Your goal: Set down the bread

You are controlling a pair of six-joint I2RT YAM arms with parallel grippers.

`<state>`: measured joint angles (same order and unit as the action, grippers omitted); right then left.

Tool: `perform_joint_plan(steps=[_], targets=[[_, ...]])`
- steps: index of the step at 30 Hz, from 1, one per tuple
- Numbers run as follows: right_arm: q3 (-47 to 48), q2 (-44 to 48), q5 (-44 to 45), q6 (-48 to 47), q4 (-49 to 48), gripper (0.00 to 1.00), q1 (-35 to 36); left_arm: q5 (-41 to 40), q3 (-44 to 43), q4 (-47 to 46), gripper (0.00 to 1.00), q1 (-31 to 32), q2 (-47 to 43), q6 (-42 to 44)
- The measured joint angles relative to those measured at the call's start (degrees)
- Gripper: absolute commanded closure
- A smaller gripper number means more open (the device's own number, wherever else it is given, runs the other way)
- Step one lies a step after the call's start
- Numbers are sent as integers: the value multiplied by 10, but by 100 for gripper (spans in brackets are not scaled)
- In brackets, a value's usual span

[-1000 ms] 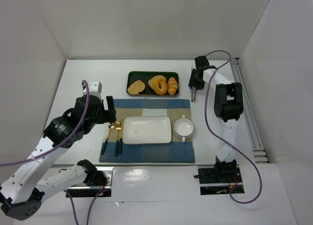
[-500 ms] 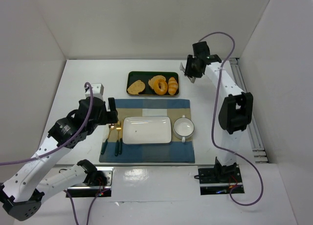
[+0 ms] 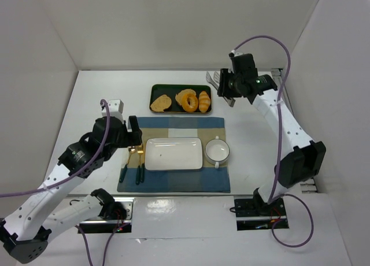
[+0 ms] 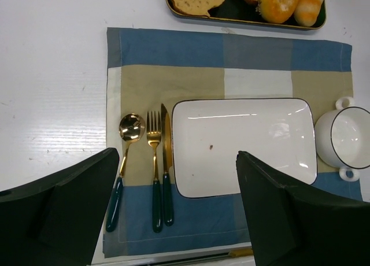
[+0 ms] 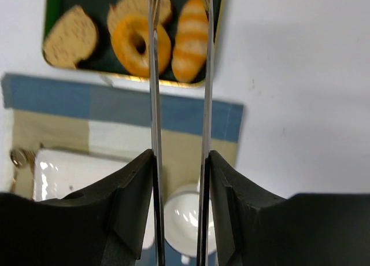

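Observation:
The bread (image 3: 188, 99) is a golden-orange ring lying in the dark tray (image 3: 157, 89) at the back, between toast slices and a striped roll. It also shows in the right wrist view (image 5: 140, 44) and at the top edge of the left wrist view (image 4: 276, 1). My right gripper (image 3: 226, 89) hovers just right of the tray, shut on metal tongs (image 5: 155, 75) whose two blades point toward the tray and stand apart and empty. My left gripper (image 3: 132, 133) is open and empty above the placemat's left edge.
A blue and tan placemat (image 3: 173, 185) holds a white rectangular plate (image 3: 151, 162), a white two-handled bowl (image 3: 217, 150) and a gold spoon, fork and knife (image 3: 136, 159). White walls enclose the table on three sides. A rail runs along the right edge (image 3: 295, 139).
My right arm has lifted from the table right of the tray and swung up and over, carrying the tongs toward the tray. My left arm has barely shifted.

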<state>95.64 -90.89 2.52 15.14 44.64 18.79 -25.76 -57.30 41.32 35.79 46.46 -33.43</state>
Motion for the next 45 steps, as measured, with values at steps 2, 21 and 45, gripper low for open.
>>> perform_joint_plan(steps=[2, 21, 45], targets=[[-43, 24, -2, -6, 3, 50, 0, 4, 3, -3, 4, 0, -5, 0], [-197, 61, -101, -66, -85, 49, -17, 30, 28, -18, 4, 0, -31, -1], [-228, -61, -196, -102, -198, 49, -62, 31, 38, -24, 4, 0, -38, -13]])
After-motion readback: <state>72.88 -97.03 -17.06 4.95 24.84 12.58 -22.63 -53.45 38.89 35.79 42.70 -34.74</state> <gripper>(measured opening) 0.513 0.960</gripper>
